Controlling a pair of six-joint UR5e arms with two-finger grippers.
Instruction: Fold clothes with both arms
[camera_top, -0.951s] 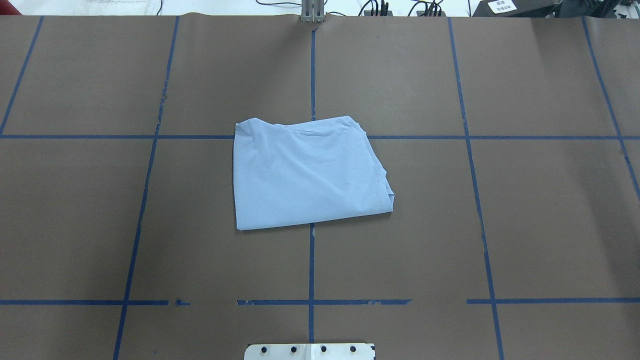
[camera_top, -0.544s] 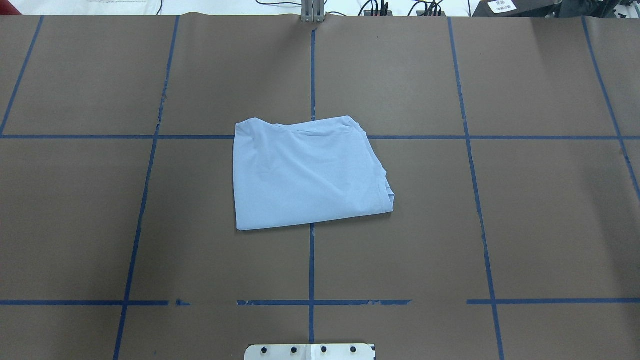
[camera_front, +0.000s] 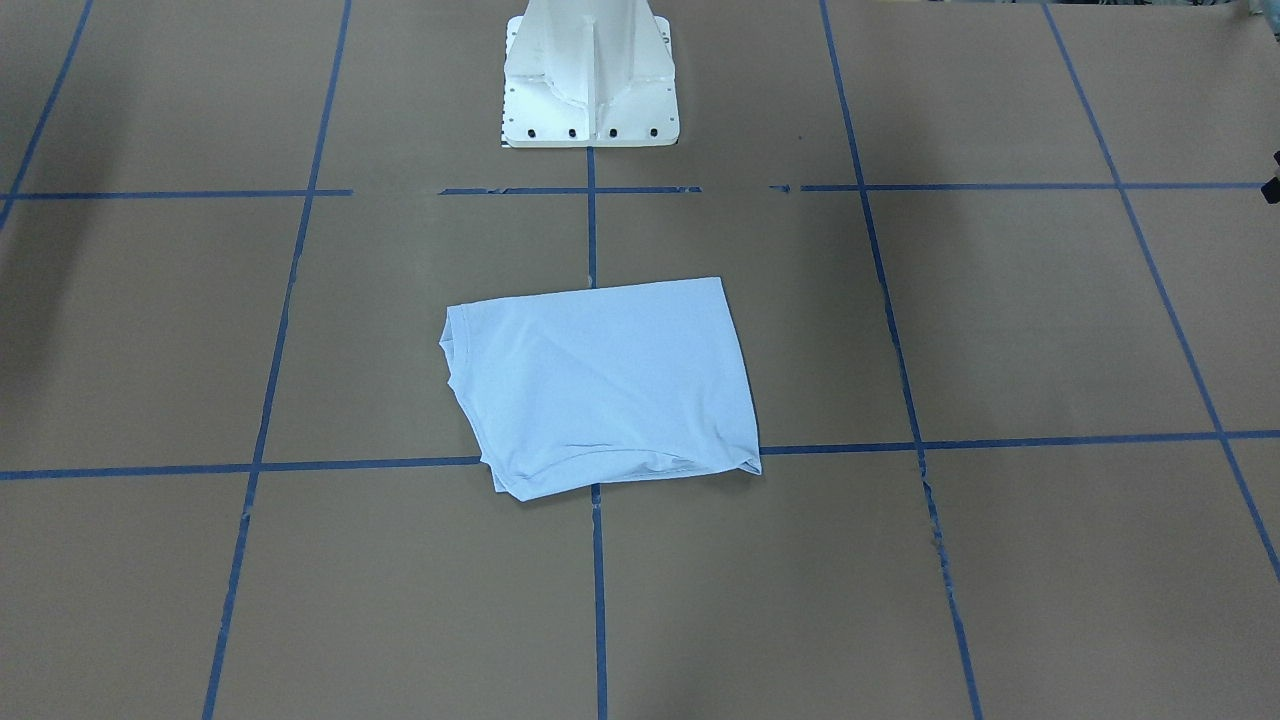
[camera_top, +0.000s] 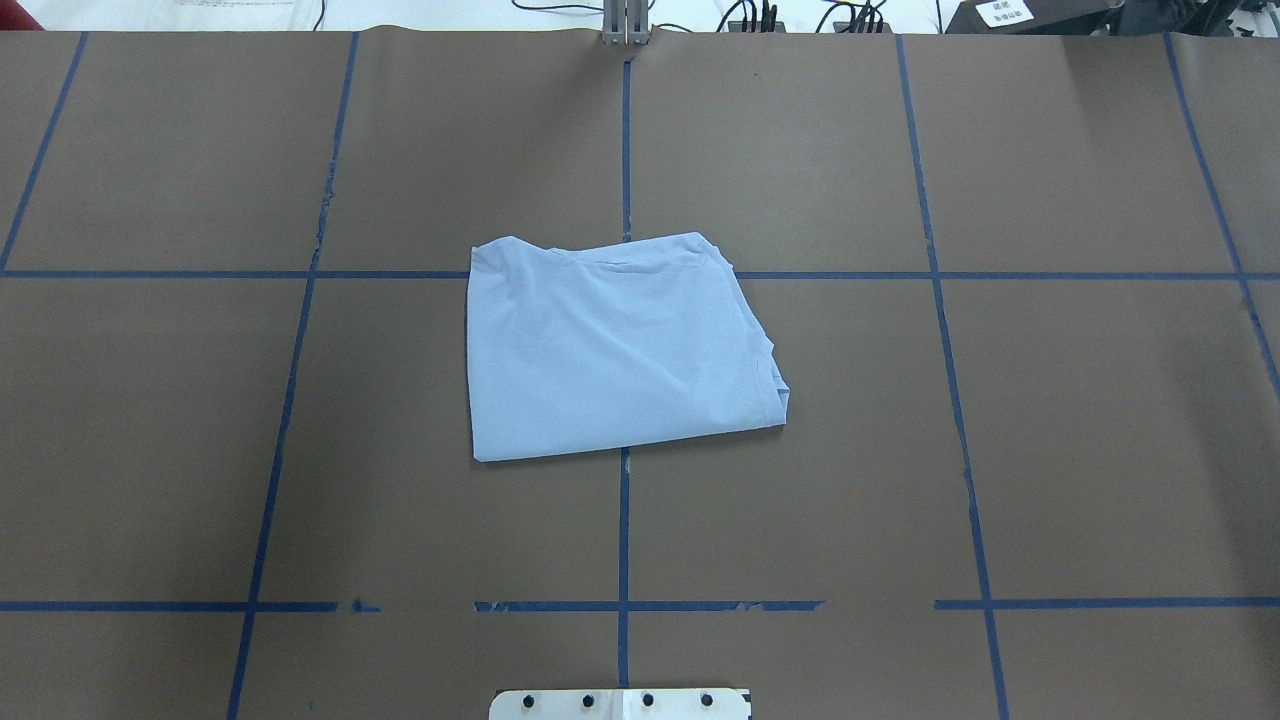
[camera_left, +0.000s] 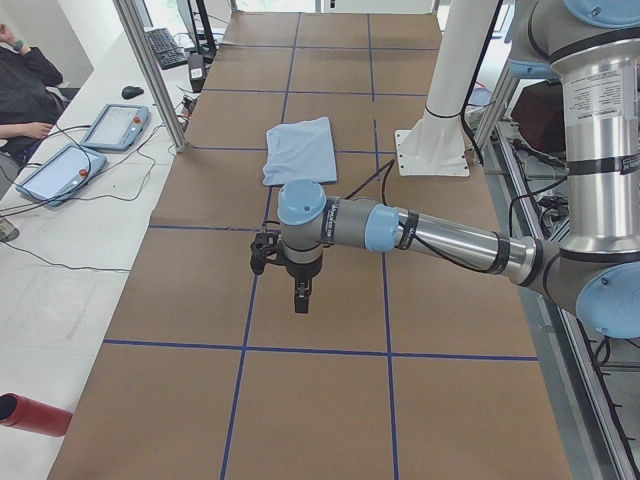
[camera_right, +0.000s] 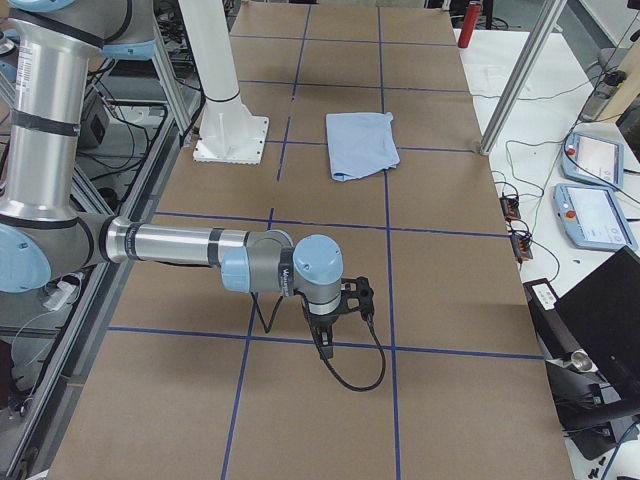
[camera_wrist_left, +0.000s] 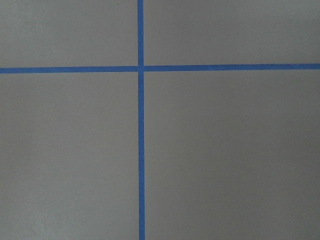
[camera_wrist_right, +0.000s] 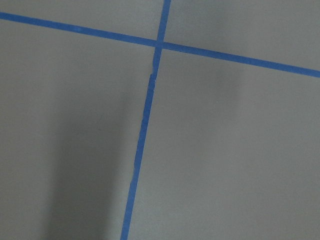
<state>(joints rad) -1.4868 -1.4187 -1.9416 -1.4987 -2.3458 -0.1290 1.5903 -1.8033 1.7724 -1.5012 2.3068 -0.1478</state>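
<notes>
The clothes are one light blue T-shirt (camera_top: 615, 350), folded into a rough rectangle and lying flat at the table's middle (camera_front: 600, 385). Its print and label are hidden. The side views show it far off (camera_left: 300, 150) (camera_right: 362, 143). Neither arm touches it. In the exterior left view the left arm reaches over the table's near end, and the left gripper (camera_left: 300, 298) points down above a blue tape line. The right gripper (camera_right: 322, 343) hangs the same way over the opposite end. I cannot tell whether either is open or shut. Both wrist views hold only brown table and blue tape.
The white pedestal base (camera_front: 590, 90) stands on the robot's side of the shirt. Beside the table are a metal post (camera_left: 150, 70), two tablets (camera_left: 60, 170) (camera_right: 595, 215), a seated person (camera_left: 25, 85) and a red cylinder (camera_left: 35, 415).
</notes>
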